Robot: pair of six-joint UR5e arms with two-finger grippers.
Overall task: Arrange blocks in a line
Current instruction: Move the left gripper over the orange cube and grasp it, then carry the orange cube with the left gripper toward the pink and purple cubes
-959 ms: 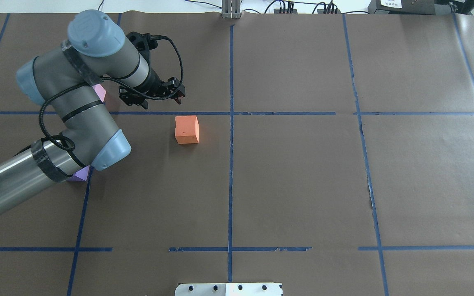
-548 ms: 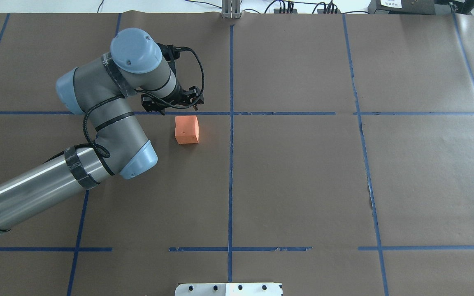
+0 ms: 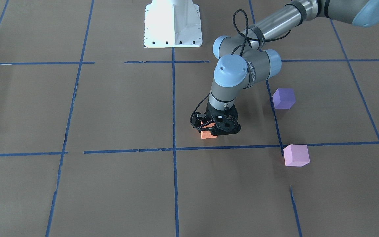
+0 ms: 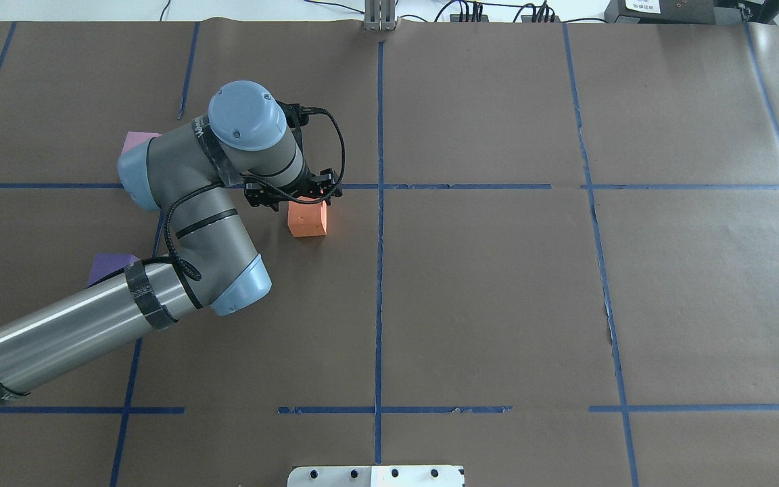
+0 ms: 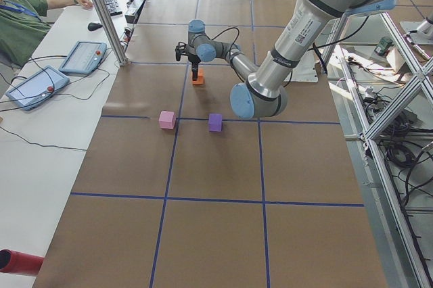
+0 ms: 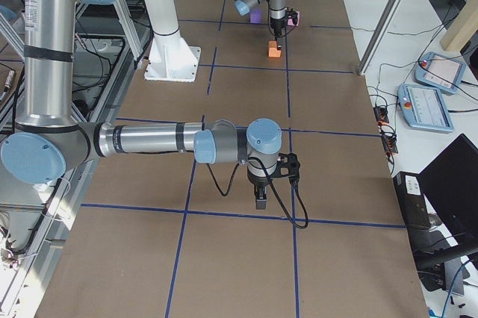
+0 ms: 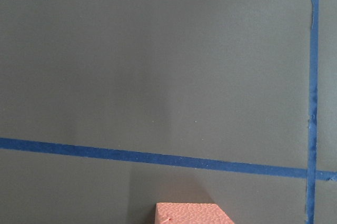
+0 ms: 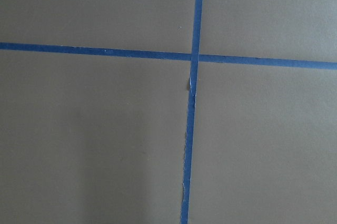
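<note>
The orange block (image 4: 307, 220) sits left of the centre tape line; it also shows in the front view (image 3: 206, 135) and at the bottom edge of the left wrist view (image 7: 194, 213). My left gripper (image 4: 295, 197) hangs low over the block's far edge, jaws apart, holding nothing; the front view shows this gripper (image 3: 216, 131) half hiding the block. The pale pink block (image 3: 295, 155) and the violet-purple block (image 3: 284, 98) lie apart on the left side, partly hidden by the arm in the overhead view. My right gripper (image 6: 260, 197) shows only in the exterior right view; it is holding nothing, but I cannot tell whether it is open.
The white robot base (image 3: 173, 24) stands at the table's robot-side edge. Blue tape lines (image 4: 380, 284) grid the brown paper. A metal post (image 4: 380, 17) stands at the far edge. An operator (image 5: 20, 24) and tablets (image 5: 81, 57) are beside the table.
My left arm swung right and toward the robot, bringing the gripper from beyond the tape line to over the orange block's far edge. The pink and purple blocks are now partly uncovered.
</note>
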